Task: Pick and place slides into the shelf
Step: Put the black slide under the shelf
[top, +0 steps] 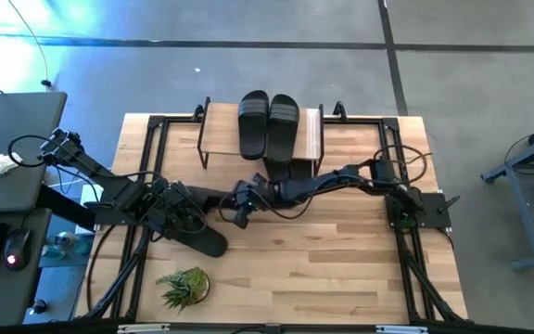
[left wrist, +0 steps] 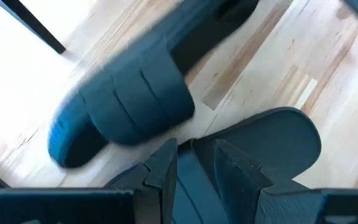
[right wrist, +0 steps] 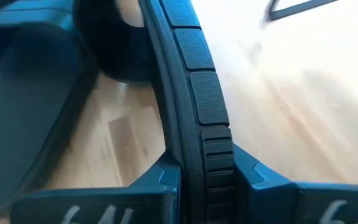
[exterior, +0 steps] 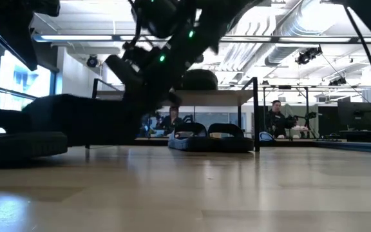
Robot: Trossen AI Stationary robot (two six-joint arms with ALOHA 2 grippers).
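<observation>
Two slides [top: 268, 124] top the shelf [top: 312, 135]; others lie nearby.

Your two arms are dark, nearly black all over, built from chunky links with rounded joints. Loose black cables loop off both: look behind the left gripper [top: 213, 198] and you'll see a tangle of them, and more curl near the right arm's base, back from the right gripper [top: 242, 211]. From table height, small green lights glow on the dark housing above the fingers. Up close, the left fingers [left wrist: 232, 168] are flat, angular dark plates. The right fingers [right wrist: 166, 177] look the same, with pale markings on the body right behind them.
</observation>
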